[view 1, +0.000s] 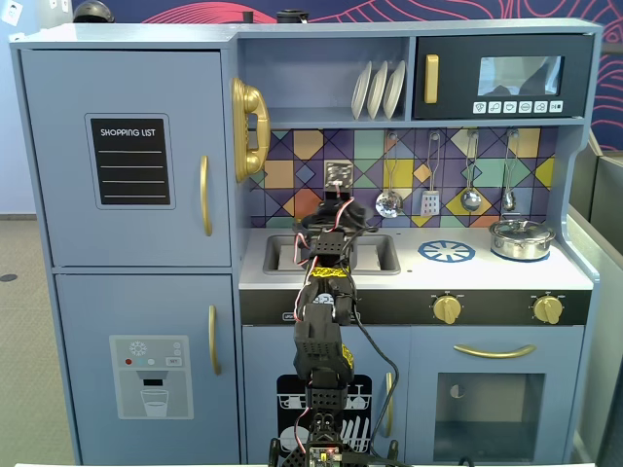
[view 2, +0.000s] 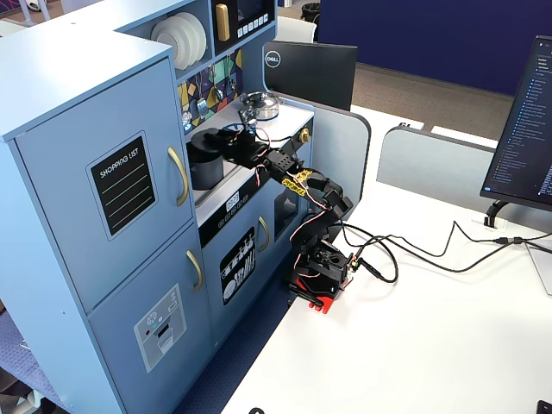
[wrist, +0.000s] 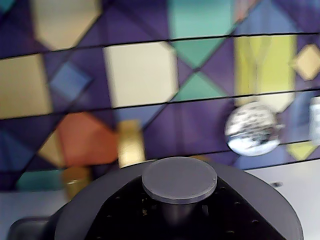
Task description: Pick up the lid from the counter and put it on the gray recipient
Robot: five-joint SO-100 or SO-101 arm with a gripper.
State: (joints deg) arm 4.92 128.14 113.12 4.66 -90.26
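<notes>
The gripper [view 2: 226,141] reaches over the sink of the toy kitchen; it appears to be holding the lid by its knob. In the wrist view the lid [wrist: 90,215] fills the bottom edge, a dark-gray disc with its flat round knob [wrist: 179,179] in the middle, close under the camera. In a fixed view the lid [view 2: 205,138] lies level on top of the gray pot [view 2: 205,168], which stands in the sink area of the bench [view 2: 226,198], with the gripper at the lid's knob. From the front, the arm [view 1: 323,321] covers most of the sink [view 1: 375,255] and hides the pot. Well to the right on the bench stands a shiny silver pot [view 1: 522,238], next to a blue-and-white burner print [view 1: 447,251]. A ladle [wrist: 251,129] hangs on the colourful tiled wall [wrist: 140,75] behind.
</notes>
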